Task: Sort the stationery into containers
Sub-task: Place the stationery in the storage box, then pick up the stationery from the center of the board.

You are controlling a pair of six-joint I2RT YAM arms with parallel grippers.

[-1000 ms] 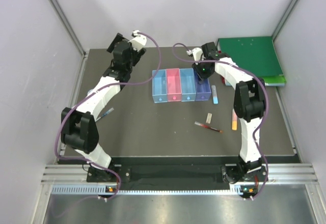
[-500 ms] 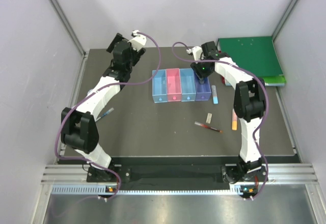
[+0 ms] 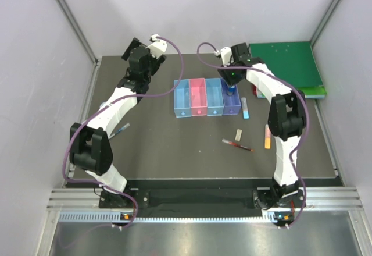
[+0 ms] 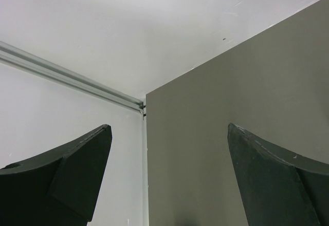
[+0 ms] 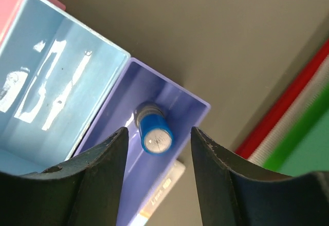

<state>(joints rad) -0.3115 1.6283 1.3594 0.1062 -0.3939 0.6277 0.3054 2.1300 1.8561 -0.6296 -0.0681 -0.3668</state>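
standing cap-up in purple tray [image 5: 198, 106], blue-capped bottle [image 5: 156, 137], untouched within the spread, empty right gripper [image 5: 158, 132]

Left arm [image 3: 116, 107]: extended toward the far left, elbow bent.
Left gripper [image 4: 168, 133]: jaws wide apart.
Right arm [image 3: 273, 93]: reaching forward, wrist angled down.
Right gripper [image 5: 159, 133]: jaws parted.

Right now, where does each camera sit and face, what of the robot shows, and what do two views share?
Top: high behind the robot, looking down on the table; left arm and right arm show.
Left wrist: on the left arm, facing the table's far corner; left tool, open, shows.
Right wrist: above the purple tray, looking down at a blue-capped bottle inside; right tool, open, shows.
Shared: top and right wrist both show purple tray and green binder.
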